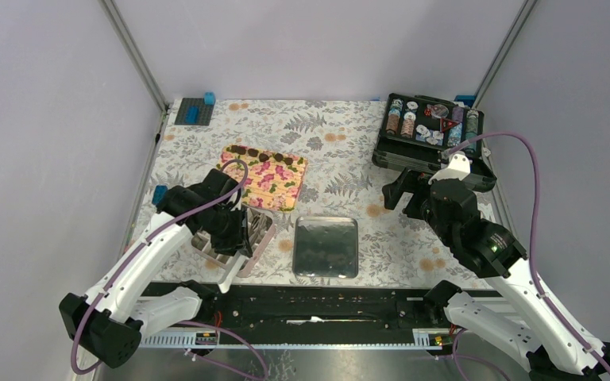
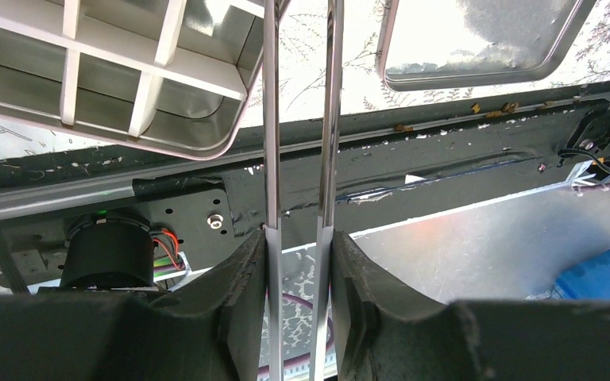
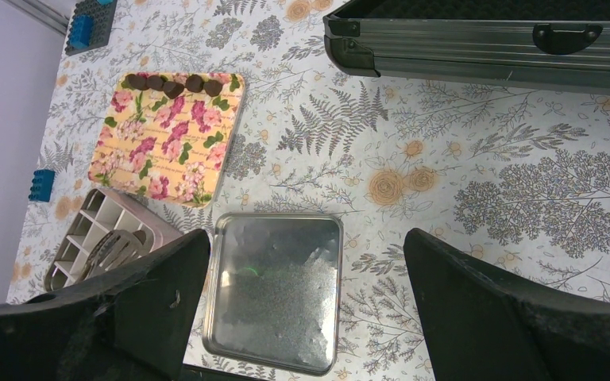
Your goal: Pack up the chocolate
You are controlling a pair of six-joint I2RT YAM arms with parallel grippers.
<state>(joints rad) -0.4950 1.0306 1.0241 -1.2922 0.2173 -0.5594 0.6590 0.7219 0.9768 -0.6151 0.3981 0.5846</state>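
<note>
The chocolate (image 3: 171, 82) is laid in a row along the far edge of a floral board (image 1: 274, 182) on the table (image 1: 349, 135). Metal tongs (image 2: 271, 119) are clamped in the left gripper (image 2: 298, 238) over a gridded box (image 2: 127, 79). The right gripper (image 3: 306, 238) is spread wide by the black case.

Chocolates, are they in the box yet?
Not yet. Done: the lid is off, lying beside the gridded box. In hand: the left gripper holds metal tongs by the box. Still to do: the chocolates sit in a row on the flowery board, and the box cells in view are empty.
</note>
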